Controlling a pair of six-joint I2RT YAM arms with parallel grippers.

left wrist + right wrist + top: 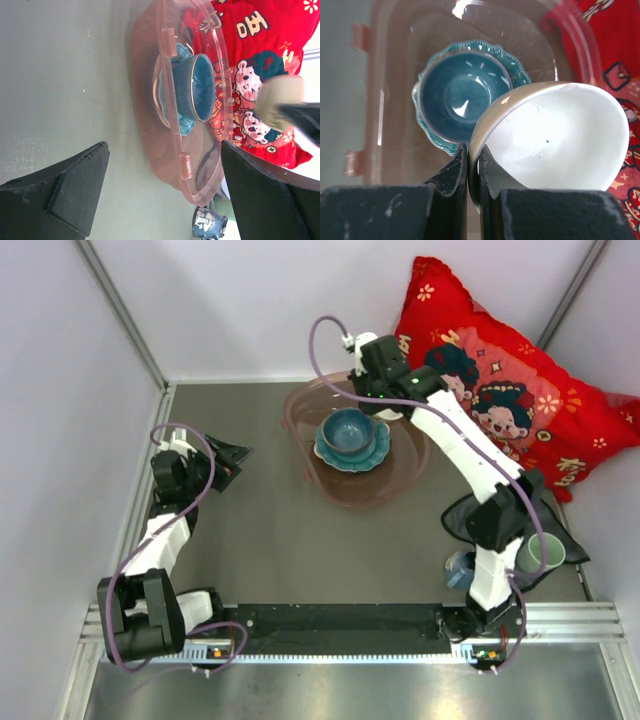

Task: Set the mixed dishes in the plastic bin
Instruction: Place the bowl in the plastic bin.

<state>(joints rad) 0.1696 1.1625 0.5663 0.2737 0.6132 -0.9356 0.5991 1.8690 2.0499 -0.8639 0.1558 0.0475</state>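
Top view: the right gripper (355, 380) hangs over the far rim of the pink bin (405, 480), where a blue bowl (348, 430) sits on a teal plate (375, 456); the left gripper (228, 455) is wide open, well apart to the left; a green cup (545, 552) and blue mug (460, 568) rest near a dark cloth (465, 515). Left wrist view: spread fingers (65, 200) frame the bin and a red pillow (250, 30). Right wrist view: 2 fingers pinch the rim of a white bowl (555, 135) above the bin, beside the blue bowl
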